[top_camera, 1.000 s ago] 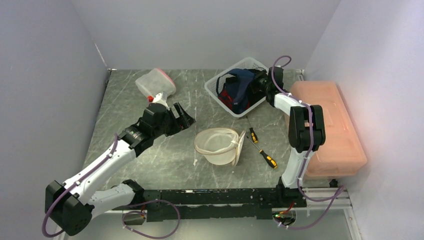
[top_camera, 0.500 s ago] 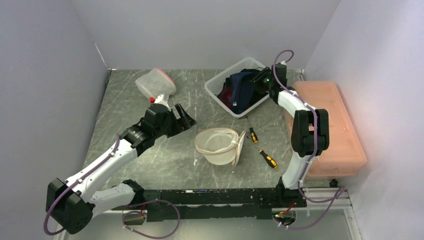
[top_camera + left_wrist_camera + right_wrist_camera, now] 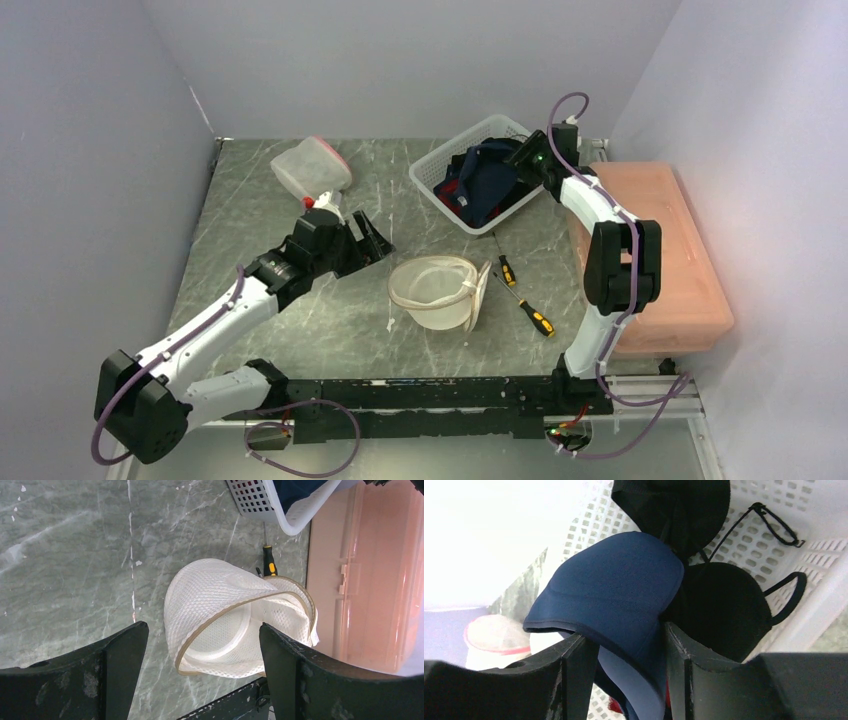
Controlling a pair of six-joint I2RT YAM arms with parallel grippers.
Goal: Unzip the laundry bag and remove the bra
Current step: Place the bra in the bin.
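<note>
The white mesh laundry bag [image 3: 437, 290] [image 3: 235, 615] lies on the marble table, its mouth gaping open. My left gripper [image 3: 372, 235] [image 3: 202, 630] hovers just left of it, open and empty. A navy bra [image 3: 490, 175] [image 3: 619, 580] rests in the white basket [image 3: 430, 175] [image 3: 749, 545] on top of a black bra [image 3: 719, 610]. My right gripper [image 3: 522, 158] [image 3: 624, 635] hangs over the basket's right side. Its jaws are parted, with the navy cup's edge loosely between them.
A pink lidded box [image 3: 655, 255] fills the right edge of the table. Two screwdrivers [image 3: 508, 270] [image 3: 535, 315] lie between the bag and the box. Another mesh bag with red trim [image 3: 310, 165] sits at the back left.
My right gripper has opened and moved slightly to the right, leaving the navy bra lying in the basket. The left arm has barely shifted.
</note>
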